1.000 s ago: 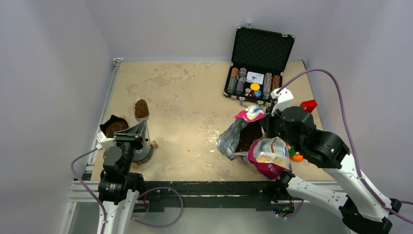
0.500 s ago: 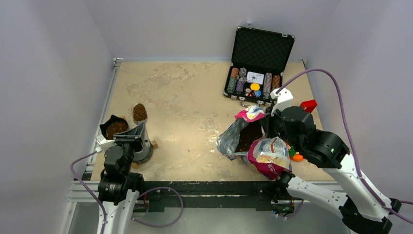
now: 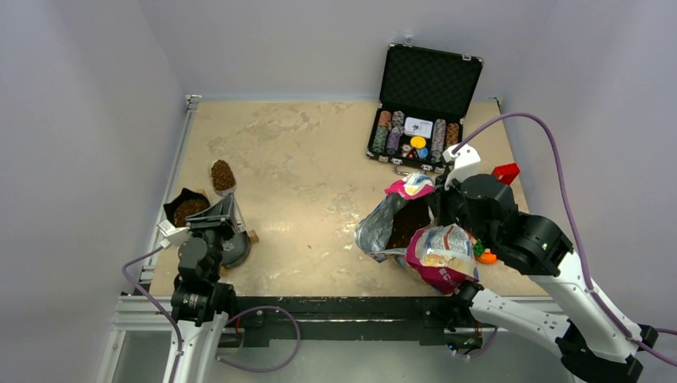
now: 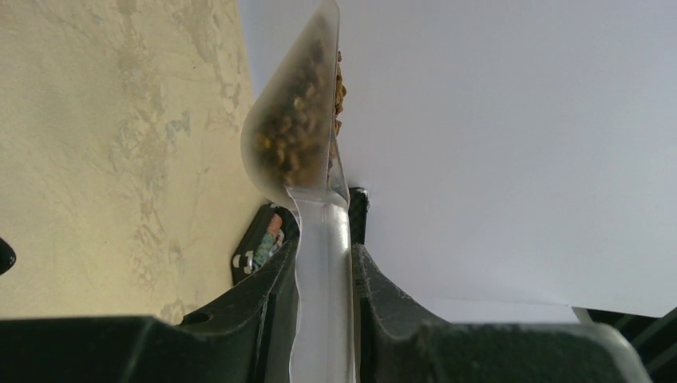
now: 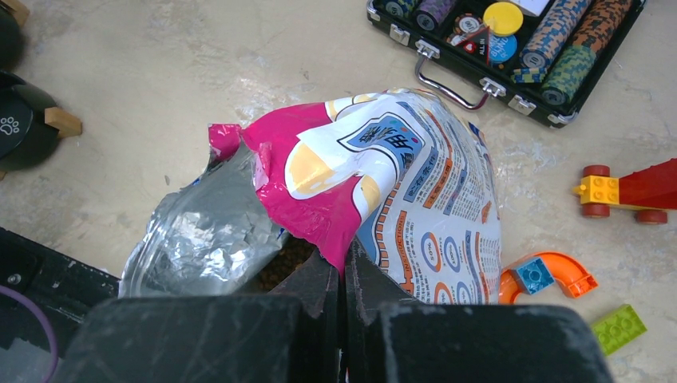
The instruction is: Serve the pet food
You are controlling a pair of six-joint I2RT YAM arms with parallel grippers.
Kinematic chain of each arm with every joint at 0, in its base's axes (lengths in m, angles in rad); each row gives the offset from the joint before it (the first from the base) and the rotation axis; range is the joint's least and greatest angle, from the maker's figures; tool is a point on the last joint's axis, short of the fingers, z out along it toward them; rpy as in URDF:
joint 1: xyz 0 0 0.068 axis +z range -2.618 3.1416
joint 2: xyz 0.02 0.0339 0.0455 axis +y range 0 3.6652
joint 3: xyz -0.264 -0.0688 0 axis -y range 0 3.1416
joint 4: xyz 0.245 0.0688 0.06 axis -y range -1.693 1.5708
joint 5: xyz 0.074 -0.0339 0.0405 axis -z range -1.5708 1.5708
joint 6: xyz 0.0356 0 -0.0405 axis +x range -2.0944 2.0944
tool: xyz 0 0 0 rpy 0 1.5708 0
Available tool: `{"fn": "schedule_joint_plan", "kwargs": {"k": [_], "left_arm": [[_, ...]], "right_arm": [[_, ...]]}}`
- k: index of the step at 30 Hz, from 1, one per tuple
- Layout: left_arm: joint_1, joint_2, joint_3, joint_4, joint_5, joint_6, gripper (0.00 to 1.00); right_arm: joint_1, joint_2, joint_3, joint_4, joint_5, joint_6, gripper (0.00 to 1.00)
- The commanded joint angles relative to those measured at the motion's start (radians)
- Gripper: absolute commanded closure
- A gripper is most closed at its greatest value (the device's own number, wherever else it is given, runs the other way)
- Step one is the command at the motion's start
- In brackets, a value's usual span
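My left gripper (image 3: 221, 209) (image 4: 323, 257) is shut on the handle of a clear plastic scoop (image 4: 297, 120). The scoop is level, open side up, and holds pet food (image 3: 223, 173) (image 4: 297, 132), just beyond a black bowl (image 3: 177, 199) that also holds kibble. My right gripper (image 3: 441, 209) (image 5: 343, 267) is shut on the pink edge of the open foil pet food bag (image 3: 435, 255) (image 5: 399, 175), holding its mouth open. More kibble (image 3: 409, 223) (image 5: 281, 267) shows inside the bag.
A dark paw-print bowl (image 3: 238, 249) (image 5: 17, 128) on wooden feet sits under my left wrist. An open poker chip case (image 3: 423, 120) (image 5: 511, 48) stands at the back right. Toy bricks (image 5: 631, 191) lie right of the bag, and the wall is close on the left.
The left gripper has turned and carried the scoop a little left and away, keeping it level. The right gripper and bag have not moved.
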Motion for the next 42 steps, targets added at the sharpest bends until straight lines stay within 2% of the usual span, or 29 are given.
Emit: {"fn": "schedule_joint_plan", "kwargs": {"k": [1,8,17,24,42], "left_arm": [[0.004,-0.013,-0.068,0.207,-0.092,-0.044,1.0],[0.004,-0.029,-0.082,0.158,-0.132,-0.051,1.0],[0.004,-0.04,0.023,0.014,-0.201,-0.075,1.0],[0.004,-0.046,0.133,-0.176,-0.237,-0.106,1.0],[0.004,-0.054,0.166,-0.257,-0.258,-0.159,1.0]], "right_arm": [[0.008,-0.031,0.017,0.15,-0.02,-0.009,1.0],[0.008,-0.036,0.007,0.151,-0.012,-0.014,1.0],[0.008,-0.037,0.002,0.164,-0.009,-0.02,1.0],[0.008,-0.041,-0.005,0.171,-0.011,-0.022,1.0],[0.008,-0.042,0.002,0.171,-0.008,-0.02,1.0]]}}
